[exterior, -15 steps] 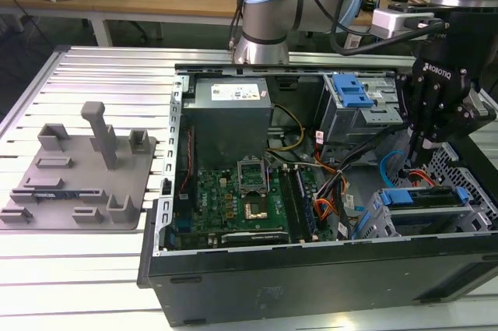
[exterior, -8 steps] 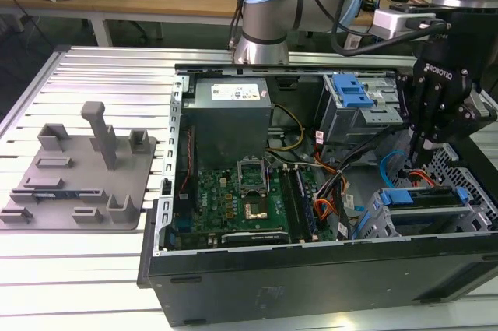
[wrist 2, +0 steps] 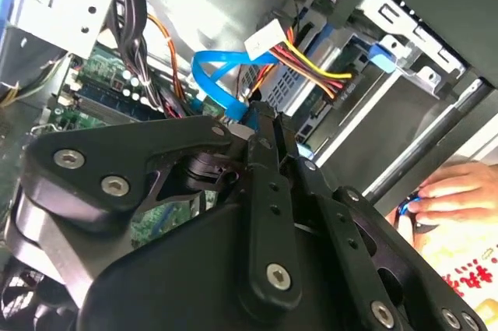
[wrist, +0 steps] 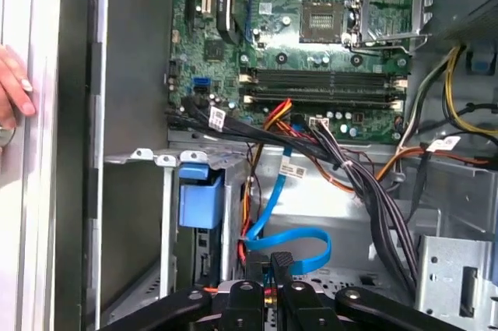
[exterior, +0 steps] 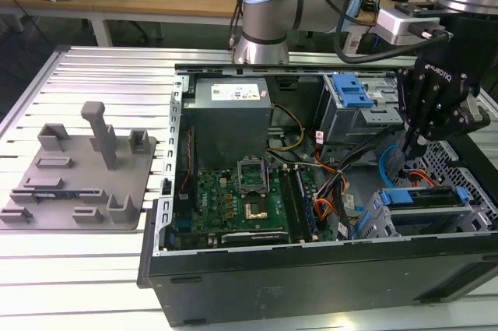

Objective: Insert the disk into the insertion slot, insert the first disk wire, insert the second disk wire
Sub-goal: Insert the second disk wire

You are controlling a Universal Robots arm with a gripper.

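The disk (exterior: 420, 196), with its blue carrier, sits inside the grey insertion slot (exterior: 379, 222) at the case's corner on the exterior view's right. My gripper (exterior: 412, 148) hangs just behind that cage, fingers pointing down into the case. In both wrist views the fingers are pressed together on the end of a blue flat disk wire (wrist: 299, 243) that loops beside the cage; my gripper (wrist: 272, 263) pinches its dark connector. The same blue wire (wrist 2: 214, 66) curls past the fingertips (wrist 2: 261, 121). A white plug (wrist 2: 264, 38) on red, yellow and black wires hangs free nearby. The carrier's blue end (wrist: 198, 200) shows in the cage.
The motherboard (exterior: 249, 195) covers part of the case floor, with the power supply (exterior: 229, 117) behind it. A taller bay with a blue latch (exterior: 350, 93) stands at the back. Black cable bundles (wrist: 358, 175) cross near my fingers. A person's hand (wrist: 12, 89) is beyond the case edge. A grey fixture plate (exterior: 78, 179) lies outside.
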